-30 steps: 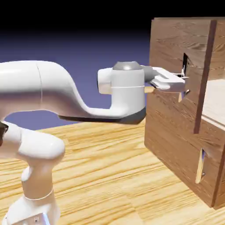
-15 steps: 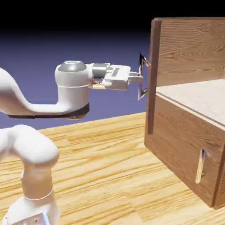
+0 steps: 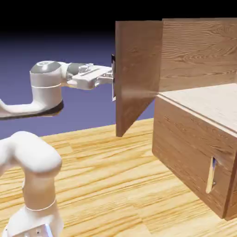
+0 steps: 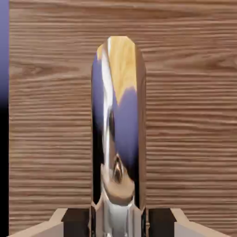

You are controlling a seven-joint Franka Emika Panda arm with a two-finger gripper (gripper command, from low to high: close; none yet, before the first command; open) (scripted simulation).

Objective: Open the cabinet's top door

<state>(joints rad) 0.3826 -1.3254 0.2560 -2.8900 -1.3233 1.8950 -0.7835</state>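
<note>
You cannot see the gripper's (image 3: 111, 78) fingertips in the exterior view: the top door's (image 3: 139, 74) edge hides where they meet the handle (image 3: 113, 77), of which only a sliver shows beside that door. The cabinet (image 3: 194, 139) runs off the view's right edge. In the hand view, the handle (image 4: 118, 125) covers the finger tips, and the door (image 4: 185, 115) fills all but the left edge of the picture.

No readable text, label, brand, number or sign is shown on any surface in either view; only plain wood grain, white casing and mirrored metal are presented.
</note>
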